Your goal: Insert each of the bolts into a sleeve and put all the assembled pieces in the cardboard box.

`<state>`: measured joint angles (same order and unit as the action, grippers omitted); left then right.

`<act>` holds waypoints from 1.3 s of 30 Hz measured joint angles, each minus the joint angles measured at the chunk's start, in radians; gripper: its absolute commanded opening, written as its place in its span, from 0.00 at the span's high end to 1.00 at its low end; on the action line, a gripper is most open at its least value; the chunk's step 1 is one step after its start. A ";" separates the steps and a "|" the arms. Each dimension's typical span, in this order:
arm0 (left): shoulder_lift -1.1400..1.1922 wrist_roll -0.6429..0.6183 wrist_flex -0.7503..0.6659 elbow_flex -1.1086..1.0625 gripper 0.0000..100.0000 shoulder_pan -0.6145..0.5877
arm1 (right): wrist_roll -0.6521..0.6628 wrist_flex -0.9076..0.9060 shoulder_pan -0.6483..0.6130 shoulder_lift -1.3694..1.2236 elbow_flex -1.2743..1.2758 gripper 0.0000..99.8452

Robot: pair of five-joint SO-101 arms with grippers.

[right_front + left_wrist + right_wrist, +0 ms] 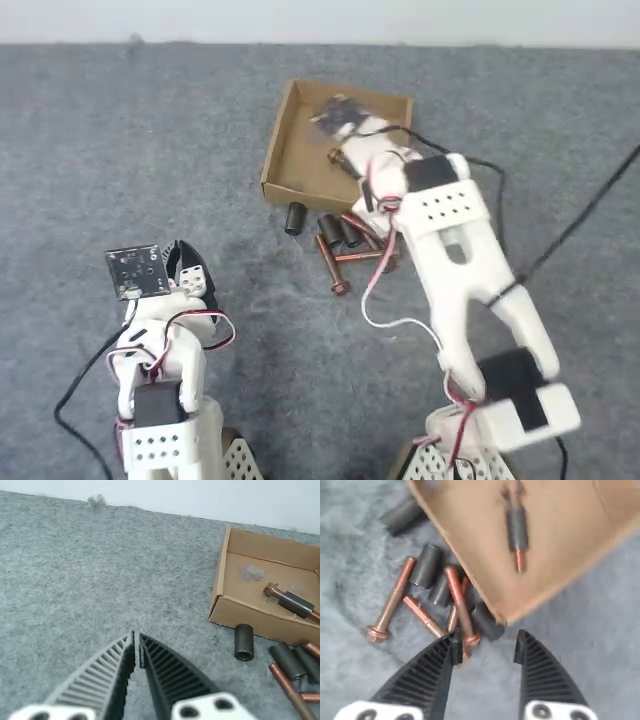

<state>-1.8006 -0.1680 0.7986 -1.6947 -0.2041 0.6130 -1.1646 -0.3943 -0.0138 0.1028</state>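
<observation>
On the high view, the shallow brown cardboard box (278, 150) sits at about 12 o'clock on the grey felt-covered bench (120, 150). Inside it lies one assembled piece, a copper-coloured bolt wearing a dark cylindrical sleeve (292, 602), flat on the box floor.

At the box's 6 o'clock, a heap of loose copper-coloured bolts and dark sleeves (348, 245) rests on the bench just outside the front wall. A single dark sleeve (295, 217) stands apart from the heap at its 10 o'clock, close to the box's front corner.

My right end effector (487, 636) is released, its ribbed jaws partly open and gripping nothing. It hangs over the near edge of the heap, and the flanged head of one bolt (470, 641) lies just beside one fingertip.

My left end effector (136, 635) is clenched, with only a sliver between its tips and nothing in them. It sits at about 8 o'clock on the bench, well apart from the box and the heap.
</observation>
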 measured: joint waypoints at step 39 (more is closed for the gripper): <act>0.000 0.063 0.000 0.000 0.99 0.040 | 0.305 -0.448 -0.084 -0.933 -1.068 0.99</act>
<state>-1.8006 -0.1051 0.7986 -1.6947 -0.1642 0.9183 -1.6126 -0.4787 -0.9467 -0.9651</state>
